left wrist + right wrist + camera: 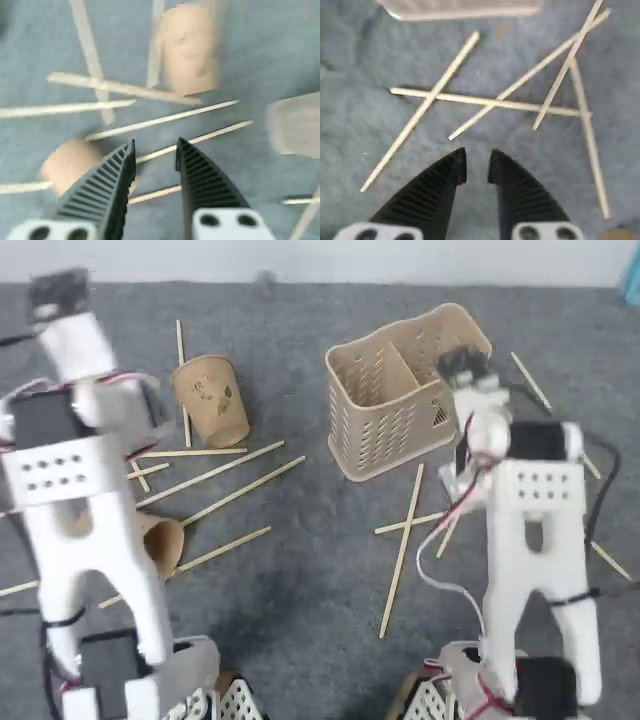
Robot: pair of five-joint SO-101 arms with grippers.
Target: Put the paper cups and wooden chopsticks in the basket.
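**Two white arms with black, ribbed grippers**

High view: the left arm and the right arm share one build — white moulded links with rounded edges, joined by black servo blocks. Each carries a white plate pierced by rows of small round holes. Thin red, white and black cables run along the links, and a white cable loops loose beside the right arm. Wrist views: the left gripper and the right gripper each have two black fingers, wedge-shaped, tapering to points and ridged across their inner faces — mounted on white brackets with dark round screw holes.
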